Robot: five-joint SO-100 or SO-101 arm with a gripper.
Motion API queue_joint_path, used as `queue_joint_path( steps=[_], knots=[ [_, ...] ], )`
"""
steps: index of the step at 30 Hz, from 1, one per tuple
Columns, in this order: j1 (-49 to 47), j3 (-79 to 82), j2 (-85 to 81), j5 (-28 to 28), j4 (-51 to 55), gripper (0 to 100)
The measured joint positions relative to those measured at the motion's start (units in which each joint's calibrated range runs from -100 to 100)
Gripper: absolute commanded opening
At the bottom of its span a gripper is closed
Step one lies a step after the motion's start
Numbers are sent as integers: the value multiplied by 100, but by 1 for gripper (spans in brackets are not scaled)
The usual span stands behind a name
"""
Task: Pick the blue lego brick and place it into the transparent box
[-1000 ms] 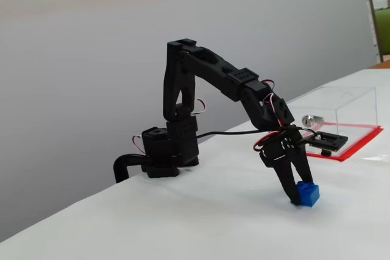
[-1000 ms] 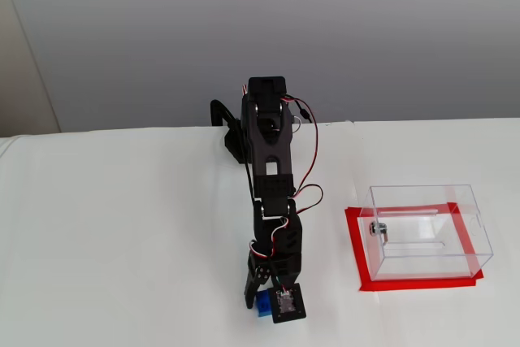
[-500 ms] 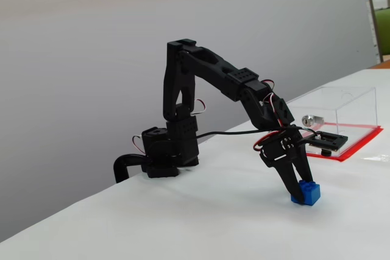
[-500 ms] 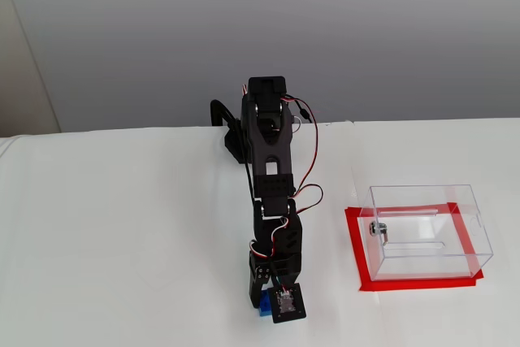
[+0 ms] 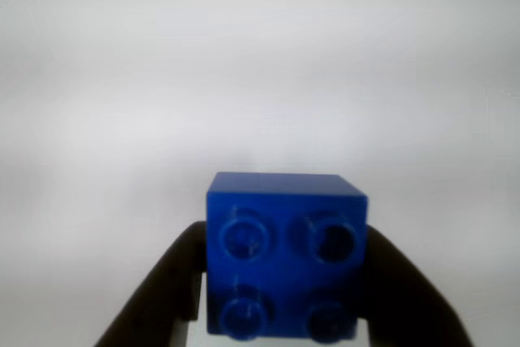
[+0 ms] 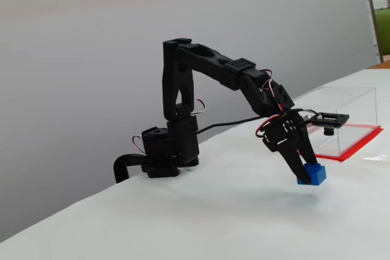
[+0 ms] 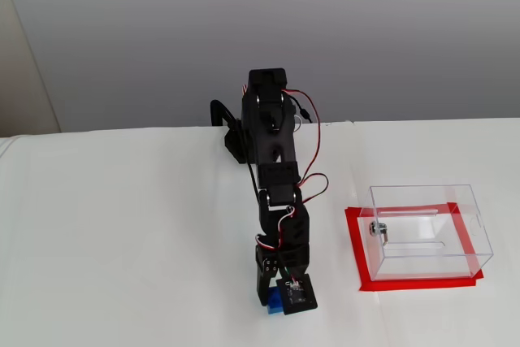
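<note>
The blue lego brick fills the lower middle of the wrist view, studs facing the camera, held between my two black fingers. In a fixed view my gripper is shut on the brick and holds it a little above the white table. From above, the brick peeks out at the arm's tip, partly hidden by the wrist camera. The transparent box with a silver lock stands on a red sheet to the right of the gripper, apart from it. It also shows in the side view.
The arm's base stands at the table's back edge against a grey wall. The white table spreads to the left of the arm. A red sheet borders the box.
</note>
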Motion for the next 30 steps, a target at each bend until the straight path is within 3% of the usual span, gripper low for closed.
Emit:
queue_joint_path(
  steps=[18,30],
  knots=[
    [64,-9,-2427,0,1200,13],
    [-524,0,-4406,-234,1774,13]
  ],
)
